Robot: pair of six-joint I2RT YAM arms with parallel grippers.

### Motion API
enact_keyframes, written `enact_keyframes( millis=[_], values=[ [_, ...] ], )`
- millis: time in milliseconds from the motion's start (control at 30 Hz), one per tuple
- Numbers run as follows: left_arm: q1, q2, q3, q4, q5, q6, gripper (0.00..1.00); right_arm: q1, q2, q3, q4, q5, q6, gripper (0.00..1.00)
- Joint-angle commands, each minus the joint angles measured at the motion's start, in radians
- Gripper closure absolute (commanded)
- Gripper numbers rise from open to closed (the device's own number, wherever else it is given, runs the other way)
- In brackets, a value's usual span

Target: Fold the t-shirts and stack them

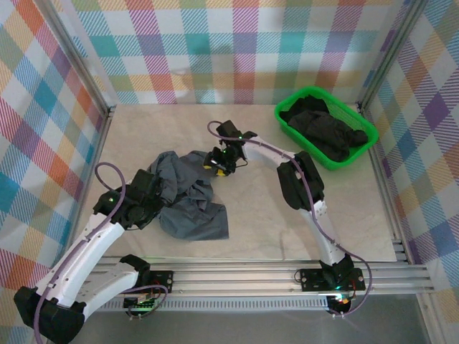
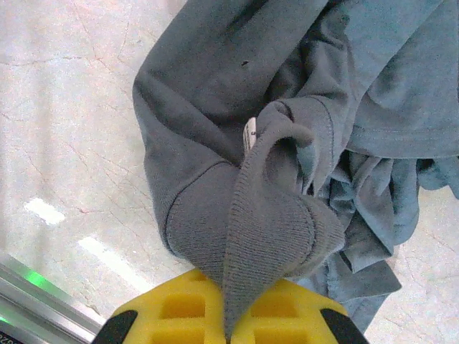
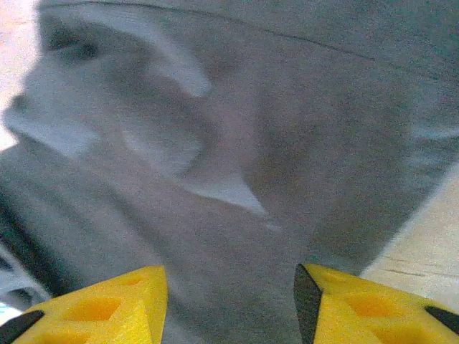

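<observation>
My left gripper [image 2: 229, 319] clamped tight on ribbed fold of blue-grey t-shirt [image 2: 287, 107], rest bunched just ahead. Small white tag [image 2: 249, 135] past fold, print unreadable tbh. My right gripper [image 3: 229, 301] jaws half apart, same shirt right in front, blurry, contact unclear.

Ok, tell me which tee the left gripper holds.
The blue-grey tee crumpled on the table: the left gripper pinches its ribbed edge. The dark tees lie in the green basket.
</observation>
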Motion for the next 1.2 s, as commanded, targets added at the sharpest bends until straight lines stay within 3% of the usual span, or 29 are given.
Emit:
enact_keyframes(
  millis=[0,233,567,700,767,833,1000,1167],
  values=[
    [0.022,0.002,0.018,-0.025,-0.020,0.039,1.00,0.000,-0.068,-0.062,-0.003,0.042,0.046,0.46],
    [0.049,0.024,0.030,-0.019,-0.019,0.080,1.00,0.000,0.010,-0.009,-0.105,0.027,0.073,0.47],
    [0.056,0.032,0.033,-0.013,-0.019,0.102,1.00,0.030,-0.066,-0.158,0.095,-0.054,0.349,0.46],
    [0.060,0.031,0.031,-0.007,-0.024,0.105,1.00,0.032,-0.018,-0.107,0.104,-0.068,0.414,0.61],
    [0.068,0.036,0.037,-0.006,-0.026,0.115,1.00,0.020,-0.021,-0.109,0.111,-0.029,0.432,0.84],
    [0.078,0.043,0.045,0.001,-0.028,0.130,1.00,-0.007,-0.044,-0.114,0.103,0.036,0.412,1.00],
    [0.150,0.069,0.074,0.024,-0.017,0.196,1.00,-0.118,-0.137,-0.043,0.013,0.197,0.194,1.00],
    [0.229,0.112,0.118,0.057,-0.007,0.274,1.00,-0.187,-0.253,0.001,-0.058,0.252,-0.051,1.00]
  ],
)
